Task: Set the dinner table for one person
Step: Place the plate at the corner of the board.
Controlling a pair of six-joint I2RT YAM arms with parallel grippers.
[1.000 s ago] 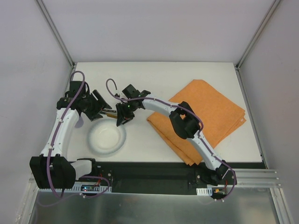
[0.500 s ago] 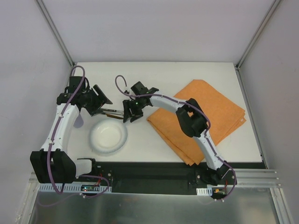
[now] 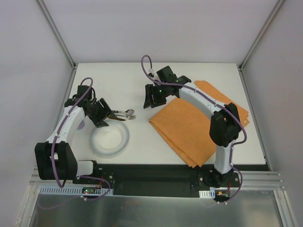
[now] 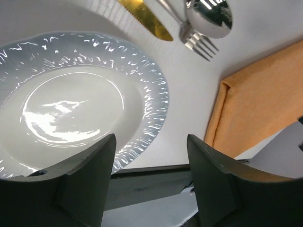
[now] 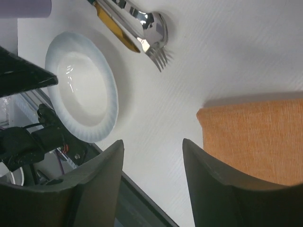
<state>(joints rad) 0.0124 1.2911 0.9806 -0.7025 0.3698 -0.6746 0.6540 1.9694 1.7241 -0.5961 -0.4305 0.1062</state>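
Note:
The white dinner table (image 3: 137, 78) bears a white plate (image 3: 110, 138) at the near left. A gold knife, a spoon and a fork lie bunched as cutlery (image 3: 124, 114) just beyond the plate. My left gripper (image 3: 102, 117) is open and empty, over the plate's far-left rim, next to the cutlery handles. My right gripper (image 3: 150, 98) is open and empty, above bare table between the cutlery and the orange cloth (image 3: 199, 124). The left wrist view shows the plate (image 4: 80, 104), knife (image 4: 144, 19), spoon (image 4: 210, 16) and fork (image 4: 199, 43). The right wrist view shows the plate (image 5: 83, 92) and spoon (image 5: 151, 28).
The folded orange cloth covers the right half of the table and shows in the left wrist view (image 4: 255, 94) and the right wrist view (image 5: 255, 137). A pale purple object (image 3: 80, 124) lies left of the plate, partly under my left arm. Walls close in three sides.
My right gripper has drawn back from the cutlery, up and to the right. My left gripper has shifted down toward the plate. The cutlery now lies free on the table.

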